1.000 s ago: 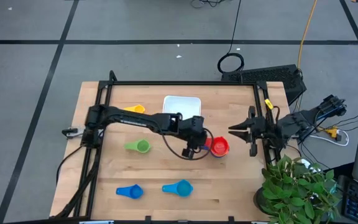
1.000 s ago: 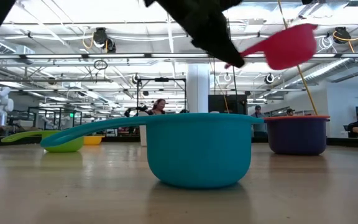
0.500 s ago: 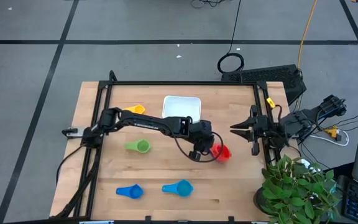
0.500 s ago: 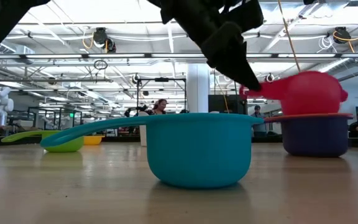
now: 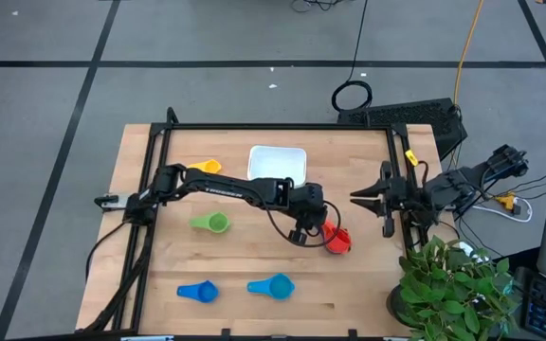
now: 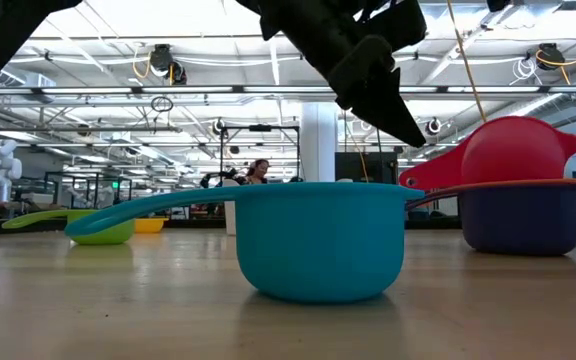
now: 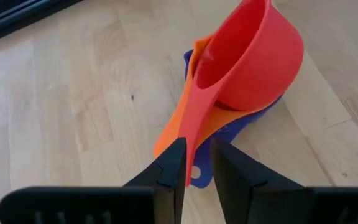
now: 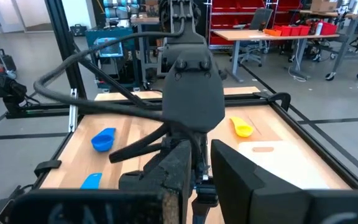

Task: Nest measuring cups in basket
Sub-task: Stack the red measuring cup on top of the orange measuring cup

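Three cups (image 5: 336, 240) stacked nr right edge, left gripper (image 7: 197, 163) not gripping.

One camera hangs high up and looks straight down on the whole table (image 5: 159, 284) from far away. One sits right on the tabletop and looks flat across it into the big room, very close to the light blue cup (image 6: 318, 240). That cup (image 5: 273, 284) sits near 6 o'clock in the top view. The left wrist camera looks down from very near at the red cup (image 7: 247, 56), at 3 o'clock of the middle (image 5: 337, 239) from above. The right wrist camera looks across the table at the left arm (image 8: 188, 87).
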`<state>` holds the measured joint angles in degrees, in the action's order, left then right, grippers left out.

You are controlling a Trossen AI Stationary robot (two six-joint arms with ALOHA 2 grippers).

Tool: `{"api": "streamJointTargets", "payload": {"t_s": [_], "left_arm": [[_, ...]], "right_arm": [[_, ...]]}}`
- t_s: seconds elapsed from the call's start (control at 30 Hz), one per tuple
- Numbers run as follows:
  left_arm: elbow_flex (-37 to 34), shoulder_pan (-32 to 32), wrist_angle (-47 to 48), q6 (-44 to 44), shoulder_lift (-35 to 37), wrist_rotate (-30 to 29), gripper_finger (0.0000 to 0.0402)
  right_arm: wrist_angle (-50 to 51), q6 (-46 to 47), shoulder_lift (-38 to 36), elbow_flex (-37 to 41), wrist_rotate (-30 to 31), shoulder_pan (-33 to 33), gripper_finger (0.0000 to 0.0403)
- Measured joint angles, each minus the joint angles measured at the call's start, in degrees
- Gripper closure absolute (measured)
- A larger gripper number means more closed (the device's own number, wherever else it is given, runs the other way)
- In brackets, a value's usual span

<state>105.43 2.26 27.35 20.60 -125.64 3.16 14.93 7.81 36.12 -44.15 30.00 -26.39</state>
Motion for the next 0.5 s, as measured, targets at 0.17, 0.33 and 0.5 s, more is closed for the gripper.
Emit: {"api": "streamJointTargets", "payload": {"t_s": [0.17,0.33,0.5], "left_arm": [[0.0,-0.1,1.2,2.0,0.7,-0.5,0.0324],[0.0,-0.5,0.9,1.9,1.9,-0.9,0.0303],[0.0,-0.3,1.3,1.8,1.8,-1.0,0.0261]], "right_arm": [[0.0,1.0,0.0,1.6,0.0,0.0,0.0348],[-0.1,1.5,-0.2,1.8,0.0,0.0,0.0348],[0.2,1.8,-0.2,1.8,0.0,0.0,0.0348]]}}
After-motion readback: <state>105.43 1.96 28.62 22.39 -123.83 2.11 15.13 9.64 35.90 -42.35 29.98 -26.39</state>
